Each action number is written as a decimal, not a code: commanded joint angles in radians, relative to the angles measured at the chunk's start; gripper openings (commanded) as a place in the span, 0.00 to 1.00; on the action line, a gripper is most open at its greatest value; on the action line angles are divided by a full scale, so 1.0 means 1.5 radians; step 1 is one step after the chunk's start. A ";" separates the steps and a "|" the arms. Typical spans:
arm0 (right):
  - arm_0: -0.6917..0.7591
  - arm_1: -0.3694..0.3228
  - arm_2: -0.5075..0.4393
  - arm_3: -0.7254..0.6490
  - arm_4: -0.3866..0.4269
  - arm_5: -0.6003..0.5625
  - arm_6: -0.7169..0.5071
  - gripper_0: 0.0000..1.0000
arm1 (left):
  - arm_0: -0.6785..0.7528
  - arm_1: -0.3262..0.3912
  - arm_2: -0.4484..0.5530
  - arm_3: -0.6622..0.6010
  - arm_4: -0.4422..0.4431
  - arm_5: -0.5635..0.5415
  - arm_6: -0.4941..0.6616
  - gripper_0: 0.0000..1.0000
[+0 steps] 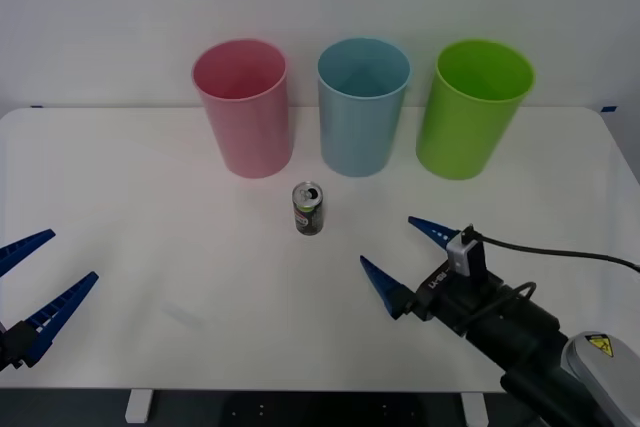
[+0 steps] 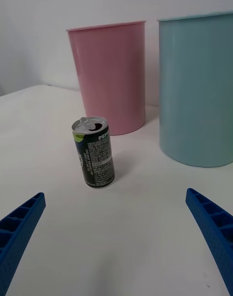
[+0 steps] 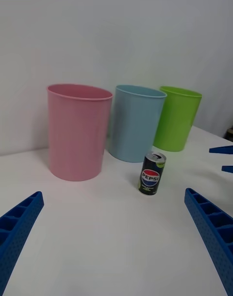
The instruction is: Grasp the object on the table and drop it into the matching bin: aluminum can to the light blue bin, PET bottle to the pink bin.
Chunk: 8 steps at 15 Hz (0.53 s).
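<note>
Aluminum can (image 1: 308, 209) upright on the white table (image 1: 150, 247), just short of table centre, toward the far side. Dark body, silver top with pull-tab, green and white markings; a Pepsi logo shows on the side seen from the left wrist view (image 3: 152, 173). In the right wrist view (image 2: 94, 152) the side seen carries fine print.

Three tall bins in a row along the far edge of the table, all upright, mouths open. Pink bin (image 1: 243, 107) at 11 o'clock from the can, light blue bin (image 1: 361, 105) at 1 o'clock, lime green bin (image 1: 472, 107) further round toward 2 o'clock. The can stands near the gap between pink and light blue, in front of both and touching neither. It is far shorter than any bin.

Right pincer (image 1: 405, 253) low over the table at about 4 o'clock from the can, well apart from it, blue ribbed fingers (image 2: 213, 223) spread wide and pointing toward the can and bins. Nothing between them. A black cable runs back from its wrist toward the table's right edge.

Left pincer (image 1: 42, 267) near the table's left front corner, roughly 8 o'clock from the can and much further off than the right one. Fingers (image 3: 19, 218) likewise spread apart, holding nothing. From its wrist view the tips of the right pincer (image 3: 222, 158) show at the edge, beyond the can.
</note>
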 commanded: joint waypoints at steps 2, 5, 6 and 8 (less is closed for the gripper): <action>-0.012 0.003 0.031 0.000 0.025 0.041 -0.010 1.00 | 0.000 0.000 0.000 0.000 0.000 0.000 0.000 1.00; -0.017 0.011 0.041 0.000 0.047 0.051 -0.023 1.00 | 0.000 0.000 0.000 0.000 0.000 0.000 0.000 1.00; -0.021 0.012 0.047 0.000 0.051 0.057 -0.026 1.00 | 0.000 0.000 0.000 0.000 0.000 0.000 0.000 1.00; -0.033 0.015 0.059 0.007 0.058 0.067 -0.033 1.00 | 0.000 0.000 0.000 0.000 0.000 0.000 0.000 1.00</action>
